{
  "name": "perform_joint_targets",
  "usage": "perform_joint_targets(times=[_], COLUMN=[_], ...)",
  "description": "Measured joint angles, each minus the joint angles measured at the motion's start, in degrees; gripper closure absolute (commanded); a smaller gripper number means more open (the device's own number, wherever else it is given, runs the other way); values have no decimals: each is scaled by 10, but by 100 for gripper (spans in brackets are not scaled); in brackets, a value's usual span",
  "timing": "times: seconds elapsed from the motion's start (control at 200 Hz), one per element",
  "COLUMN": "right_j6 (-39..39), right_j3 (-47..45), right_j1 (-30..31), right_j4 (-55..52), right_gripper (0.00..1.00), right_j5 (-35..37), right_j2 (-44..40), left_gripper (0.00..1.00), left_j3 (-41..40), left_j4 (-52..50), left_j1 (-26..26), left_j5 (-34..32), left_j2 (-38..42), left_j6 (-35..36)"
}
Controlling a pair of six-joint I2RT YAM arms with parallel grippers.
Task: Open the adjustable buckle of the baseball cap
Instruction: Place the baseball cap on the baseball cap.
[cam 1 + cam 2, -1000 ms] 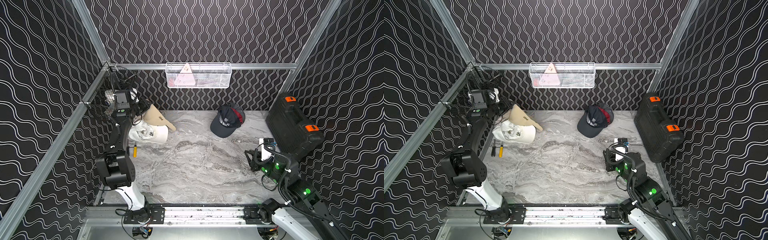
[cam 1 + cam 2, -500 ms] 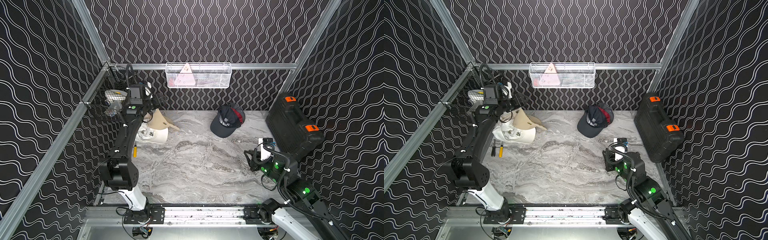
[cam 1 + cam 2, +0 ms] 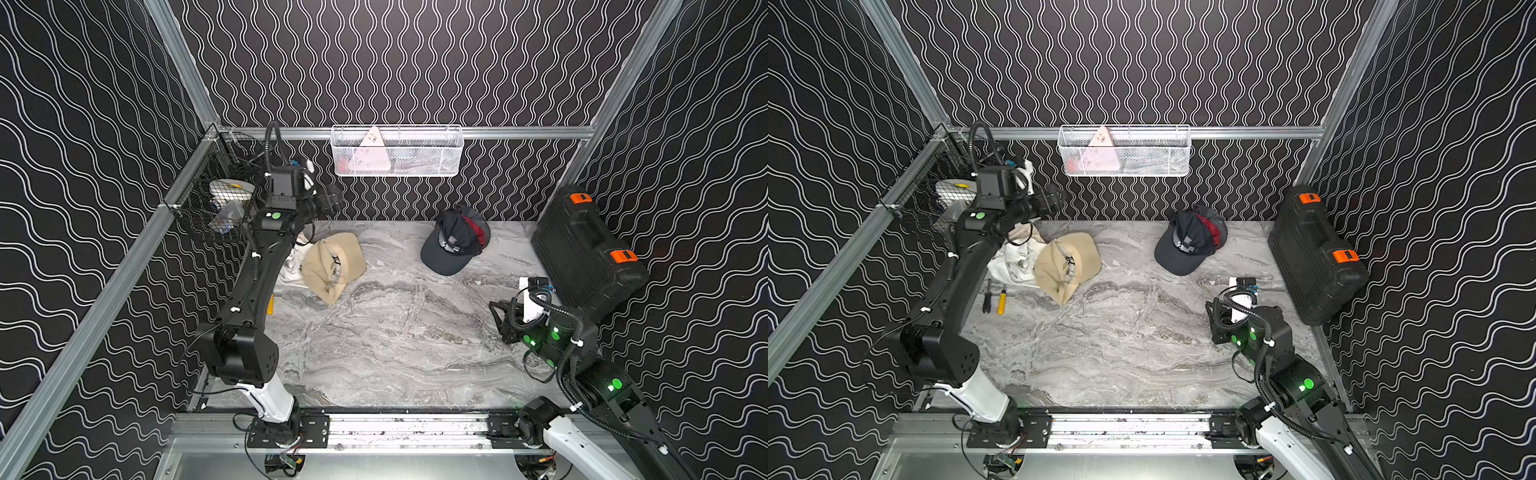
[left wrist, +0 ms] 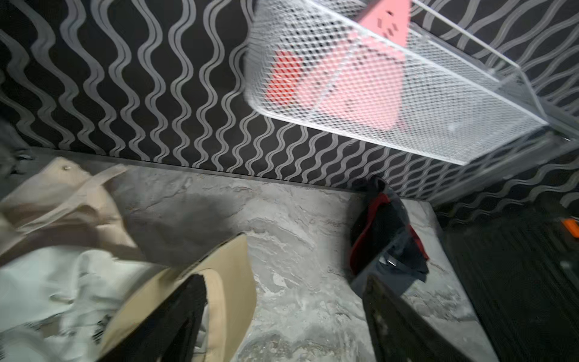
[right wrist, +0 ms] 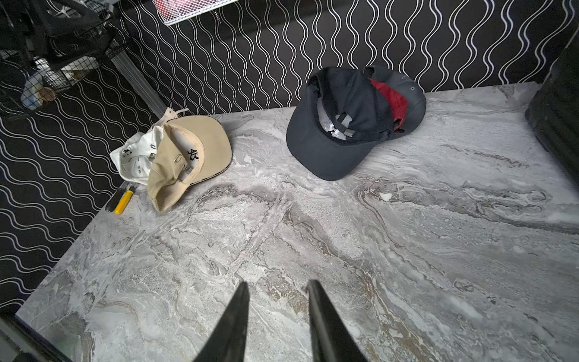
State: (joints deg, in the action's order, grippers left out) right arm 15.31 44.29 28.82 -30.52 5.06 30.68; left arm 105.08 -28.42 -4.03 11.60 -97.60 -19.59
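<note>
Nearest, the right gripper (image 5: 277,297) is held over bare table (image 5: 344,250), jaws slightly apart, empty. Beyond, at far left, the tan cap (image 3: 332,266) lies with buckle (image 5: 178,158) up, long axis slanting left-to-right, brim (image 5: 213,141) to the right and slightly rearward. Above and behind it, the left gripper (image 4: 283,282) is spread wide, empty. The crown (image 5: 163,194) should be pinned and the buckle drawn open across that axis.

- Beige cap (image 5: 200,141): matt woven cloth, softly creased; buckle (image 5: 178,158) bright metal, glinting.
- White cap (image 5: 134,160): matt cloth, printed lettering.
- Dark cap (image 5: 344,94): matt cloth (red panel, same finish).
- Tabletop (image 5: 313,235): grey marble-look, smooth, low sheen.
- Wire basket (image 3: 436,158): white-coated metal mesh.
- Case (image 3: 582,245): black ribbed plastic, matt; orange plastic latches.
</note>
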Motion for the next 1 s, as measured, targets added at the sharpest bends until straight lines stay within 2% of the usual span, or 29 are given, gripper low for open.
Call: perform_joint_targets(times=[0.29, 0.555, 0.996], right_j6=[5, 15, 21], right_j3=[18, 21, 10], right_j1=[0, 0, 0], right_j4=[-19, -50, -66], right_gripper=[63, 62, 60], right_j5=[5, 43, 106], right_j2=[10, 6, -10], left_gripper=[23, 22, 20], left_j3=[-19, -4, 51], left_j4=[4, 18, 63], left_j1=[-90, -160, -193], left_j5=[48, 69, 83], left_j2=[-31, -97, -233], left_j6=[30, 35, 27])
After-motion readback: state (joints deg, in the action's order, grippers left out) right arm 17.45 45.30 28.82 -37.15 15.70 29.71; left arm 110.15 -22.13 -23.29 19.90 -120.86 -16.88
